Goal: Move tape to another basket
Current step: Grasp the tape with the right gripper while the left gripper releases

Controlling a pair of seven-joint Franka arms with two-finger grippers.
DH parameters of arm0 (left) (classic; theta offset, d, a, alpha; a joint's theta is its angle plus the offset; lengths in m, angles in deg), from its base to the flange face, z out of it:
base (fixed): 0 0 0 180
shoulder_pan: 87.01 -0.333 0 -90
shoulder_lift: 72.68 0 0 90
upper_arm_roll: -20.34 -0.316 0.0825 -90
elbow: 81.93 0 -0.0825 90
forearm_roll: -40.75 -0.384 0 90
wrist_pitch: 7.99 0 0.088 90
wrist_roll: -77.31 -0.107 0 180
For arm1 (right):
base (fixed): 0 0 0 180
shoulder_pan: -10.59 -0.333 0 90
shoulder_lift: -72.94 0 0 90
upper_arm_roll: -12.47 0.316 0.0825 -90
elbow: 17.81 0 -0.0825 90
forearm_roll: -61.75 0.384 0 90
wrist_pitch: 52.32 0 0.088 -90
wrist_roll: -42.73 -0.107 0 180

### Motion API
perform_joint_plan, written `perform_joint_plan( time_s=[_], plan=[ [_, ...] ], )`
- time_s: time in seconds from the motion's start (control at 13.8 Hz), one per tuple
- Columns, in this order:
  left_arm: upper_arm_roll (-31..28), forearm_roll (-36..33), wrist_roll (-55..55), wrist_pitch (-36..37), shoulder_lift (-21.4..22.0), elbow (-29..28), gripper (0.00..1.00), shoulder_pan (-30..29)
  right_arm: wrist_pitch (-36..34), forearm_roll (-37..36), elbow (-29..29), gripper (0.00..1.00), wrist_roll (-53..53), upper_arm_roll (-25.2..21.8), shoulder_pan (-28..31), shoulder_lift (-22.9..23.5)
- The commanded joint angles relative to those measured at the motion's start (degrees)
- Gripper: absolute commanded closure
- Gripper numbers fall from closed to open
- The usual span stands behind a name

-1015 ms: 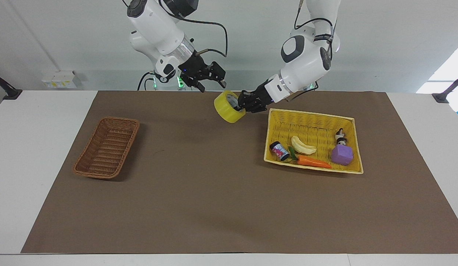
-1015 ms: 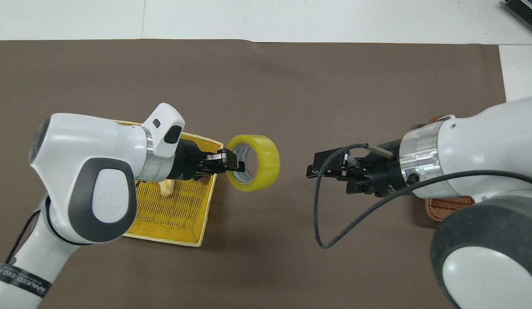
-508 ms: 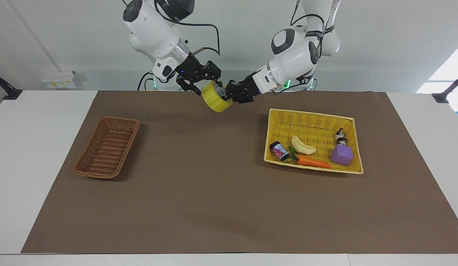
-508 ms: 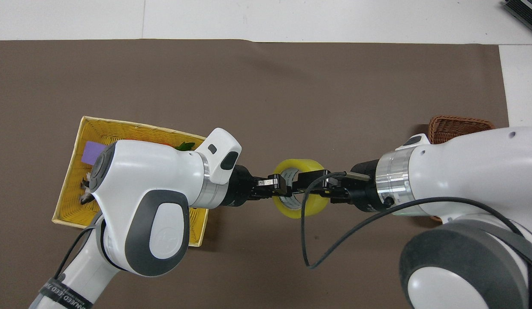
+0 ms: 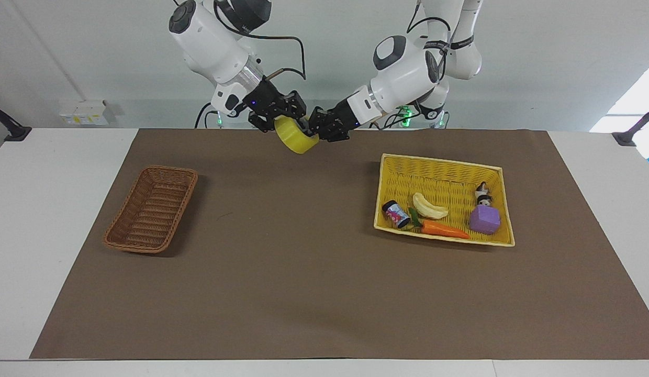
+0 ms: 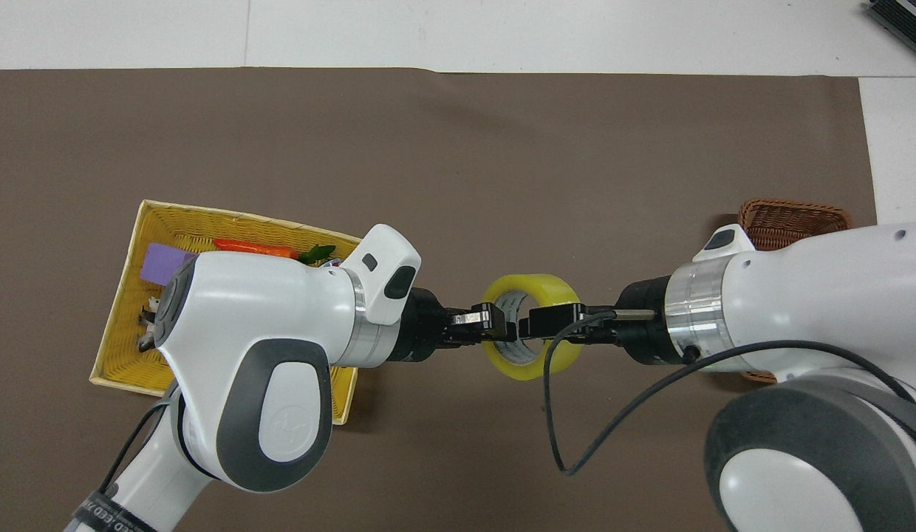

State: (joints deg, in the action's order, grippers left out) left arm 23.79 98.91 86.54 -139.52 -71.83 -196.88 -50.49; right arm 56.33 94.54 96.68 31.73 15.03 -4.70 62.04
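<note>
The tape (image 5: 295, 141) (image 6: 528, 284), a thick yellow roll with a pale core, hangs in the air over the mat, between the two baskets. My left gripper (image 5: 315, 131) (image 6: 502, 329) is shut on the roll's wall at the side toward the yellow basket. My right gripper (image 5: 281, 118) (image 6: 550, 325) reaches in from the other end and sits at the roll's facing wall. The dark brown wicker basket (image 5: 152, 209) (image 6: 794, 218) stands on the mat toward the right arm's end, with nothing in it, mostly hidden under the right arm in the overhead view.
A larger yellow basket (image 5: 439, 163) (image 6: 114, 332) toward the left arm's end holds a banana (image 5: 430, 207), a carrot (image 5: 444, 229), a purple block (image 5: 484, 219), a small can (image 5: 396, 213) and a figurine (image 5: 482, 192). A brown mat (image 5: 282, 272) covers the table.
The left gripper carried the tape up and toward the right arm's end. The right gripper barely moved and now meets the roll.
</note>
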Motion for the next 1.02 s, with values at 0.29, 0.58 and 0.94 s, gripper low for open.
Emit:
perform_joint_plan(
  time_s=[0.29, 0.58, 0.94],
  plan=[
    [-0.02, 4.14, 1.21, -3.73, 3.45, -1.24, 0.10, 0.66, -0.90, 1.57, 0.91, 1.00, -1.66, 0.33, 0.96, -0.88],
    [-0.46, 6.88, 1.66, -5.23, 8.02, -5.54, 0.00, -0.13, -0.90, 1.48, 0.91, 1.00, -1.66, 0.33, 0.96, -0.88],
    [-0.55, -0.30, 1.66, 3.63, 9.70, -5.72, 0.00, -11.01, -1.25, 1.57, 0.91, 1.00, -1.05, 0.16, 1.04, -0.88]
  ],
)
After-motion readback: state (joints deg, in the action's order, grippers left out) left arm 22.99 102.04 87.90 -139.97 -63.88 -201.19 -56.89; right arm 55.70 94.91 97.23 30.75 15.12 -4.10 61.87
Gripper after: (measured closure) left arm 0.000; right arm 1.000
